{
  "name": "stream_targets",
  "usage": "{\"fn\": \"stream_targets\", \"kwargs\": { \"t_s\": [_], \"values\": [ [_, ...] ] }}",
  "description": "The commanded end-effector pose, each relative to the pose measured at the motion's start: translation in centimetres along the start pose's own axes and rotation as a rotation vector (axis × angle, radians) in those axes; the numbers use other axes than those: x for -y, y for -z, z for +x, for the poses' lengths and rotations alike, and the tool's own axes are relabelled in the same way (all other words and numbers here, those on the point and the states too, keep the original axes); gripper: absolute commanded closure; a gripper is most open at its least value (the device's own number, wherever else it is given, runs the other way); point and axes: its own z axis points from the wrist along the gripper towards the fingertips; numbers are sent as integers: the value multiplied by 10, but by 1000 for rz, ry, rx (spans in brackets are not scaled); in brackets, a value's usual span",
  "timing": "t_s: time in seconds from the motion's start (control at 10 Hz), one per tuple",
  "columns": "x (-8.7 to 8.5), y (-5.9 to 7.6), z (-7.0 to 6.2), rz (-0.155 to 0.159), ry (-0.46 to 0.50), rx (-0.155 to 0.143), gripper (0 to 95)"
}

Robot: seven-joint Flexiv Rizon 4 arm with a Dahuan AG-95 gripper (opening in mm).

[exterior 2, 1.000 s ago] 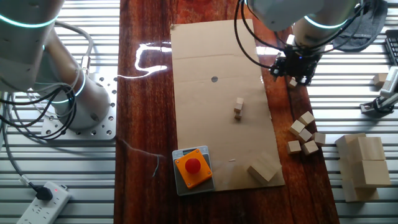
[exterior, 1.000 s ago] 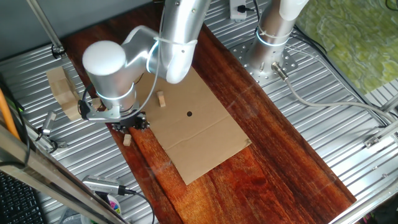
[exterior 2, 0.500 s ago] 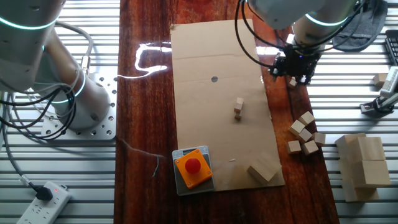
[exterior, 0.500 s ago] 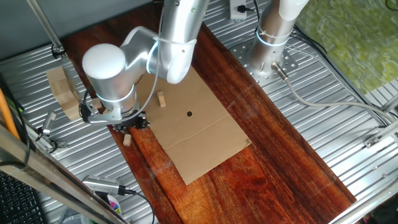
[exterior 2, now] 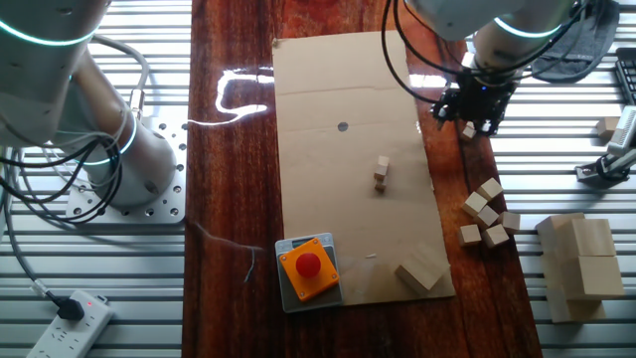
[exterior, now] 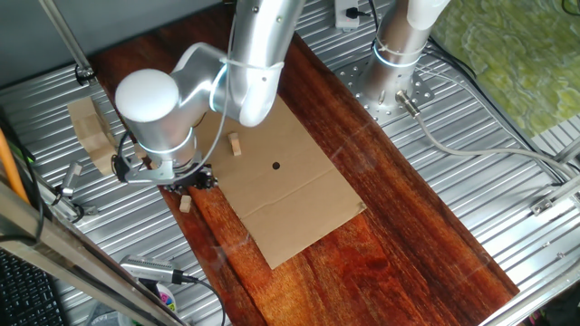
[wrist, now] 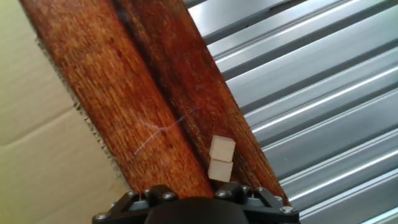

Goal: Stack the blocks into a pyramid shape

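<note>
My gripper hangs low over the right edge of the dark wooden board, also seen in both fixed views. Its fingers are hidden, so I cannot tell if it is open. A tiny pale block lies on the board's edge just past it, apart from it; it may be two touching cubes. It also shows in both fixed views. Two blocks stand stacked on the cardboard sheet. Several loose blocks lie clustered at the board's right edge.
A red push button on a grey box and a larger wooden block sit at the cardboard's near end. Big pale slabs lie on the ribbed metal table. A second arm's base stands at left.
The gripper has stayed in place. The blocks have not moved.
</note>
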Motion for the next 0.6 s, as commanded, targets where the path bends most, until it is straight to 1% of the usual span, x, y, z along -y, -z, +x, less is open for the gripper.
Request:
{"fn": "stream_targets", "kwargs": {
  "t_s": [0.1,0.2,0.6],
  "values": [
    [15,-1,-11,-1,18,-7,380],
    [18,-2,-14,3,21,-12,380],
    [21,-7,-15,8,10,-6,380]
  ]
}}
